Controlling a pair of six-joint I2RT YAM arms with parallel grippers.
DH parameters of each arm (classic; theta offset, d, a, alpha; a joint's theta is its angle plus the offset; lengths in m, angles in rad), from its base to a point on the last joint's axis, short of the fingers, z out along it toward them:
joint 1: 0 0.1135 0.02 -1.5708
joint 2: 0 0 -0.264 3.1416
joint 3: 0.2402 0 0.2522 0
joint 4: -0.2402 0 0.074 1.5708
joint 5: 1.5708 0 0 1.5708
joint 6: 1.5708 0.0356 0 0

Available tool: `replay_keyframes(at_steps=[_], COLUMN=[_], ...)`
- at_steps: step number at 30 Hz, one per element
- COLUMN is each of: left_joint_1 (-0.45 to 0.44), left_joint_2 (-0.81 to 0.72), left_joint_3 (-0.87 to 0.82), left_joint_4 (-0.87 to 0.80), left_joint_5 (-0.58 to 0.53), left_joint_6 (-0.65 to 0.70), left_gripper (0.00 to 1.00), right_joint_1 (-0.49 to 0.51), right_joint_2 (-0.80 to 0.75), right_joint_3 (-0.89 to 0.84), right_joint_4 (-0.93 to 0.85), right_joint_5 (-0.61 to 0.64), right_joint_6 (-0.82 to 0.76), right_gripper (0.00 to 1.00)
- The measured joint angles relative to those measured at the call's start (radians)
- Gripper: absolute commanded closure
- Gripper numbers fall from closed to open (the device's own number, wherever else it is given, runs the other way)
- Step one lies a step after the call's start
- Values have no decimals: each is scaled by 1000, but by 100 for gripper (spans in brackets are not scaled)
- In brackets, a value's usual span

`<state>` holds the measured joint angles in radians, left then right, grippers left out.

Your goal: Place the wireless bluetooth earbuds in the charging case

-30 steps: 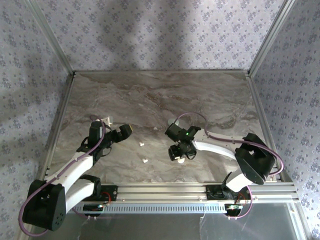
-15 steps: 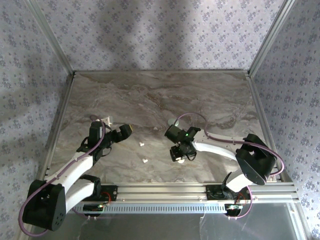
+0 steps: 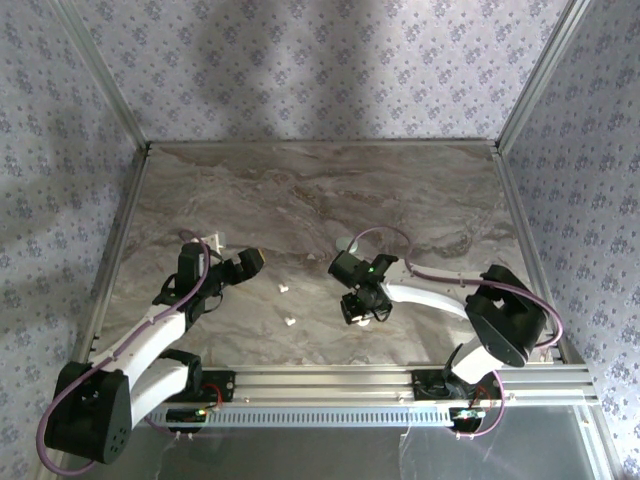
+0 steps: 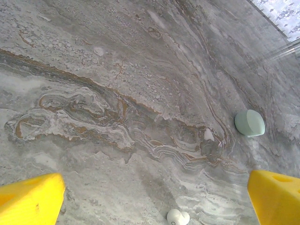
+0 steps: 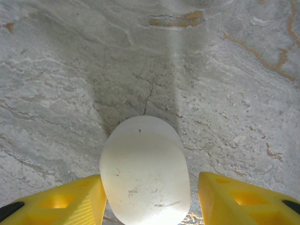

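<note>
You are at the grasp of the white case [image 5: 144, 171] toward the tabletop's near edge: right gripper [image 5: 149, 182] spread astride it, unclamped, left gripper [image 3: 252, 260] parted and empty, one earbud [image 3: 284, 289] and another earbud [image 3: 291, 322] loose between the arms, so next squeeze squarely.

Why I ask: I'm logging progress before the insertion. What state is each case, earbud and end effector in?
left end effector: open, holding nothing.
right end effector: open, straddling the white case.
white case: lid closed, not clamped.
mint case: lid closed, lying on the table.
earbuds: two, loose on the table.
</note>
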<state>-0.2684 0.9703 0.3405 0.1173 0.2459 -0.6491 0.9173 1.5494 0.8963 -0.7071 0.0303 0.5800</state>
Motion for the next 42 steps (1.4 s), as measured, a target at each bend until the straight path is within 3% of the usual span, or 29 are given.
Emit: replay_keyframes(at_steps=[5, 18, 27, 30, 37, 42], left_joint_1=[0, -2, -121, -142, -212, -238], left_joint_2=[0, 0, 61, 103, 278, 381], left_joint_3=[-3, -3, -3, -3, 47, 86], left_joint_4=[0, 8, 83, 132, 232, 308], left_joint_5=[0, 3, 43, 82, 201, 285], left_joint_6=[0, 0, 0, -4, -29, -55], left_gripper=[0, 0, 0, 5, 30, 35], right_joint_1=[0, -3, -102, -149, -239, -263], right_joint_2=[5, -3, -35, -35, -35, -35], right_joint_3=[0, 0, 0, 0, 0, 0], right_joint_4=[0, 3, 81, 131, 251, 325], right_joint_5=[0, 0, -38, -77, -195, -283], right_joint_6=[0, 1, 4, 4, 16, 55], right_gripper=[52, 53, 53, 53, 53, 53])
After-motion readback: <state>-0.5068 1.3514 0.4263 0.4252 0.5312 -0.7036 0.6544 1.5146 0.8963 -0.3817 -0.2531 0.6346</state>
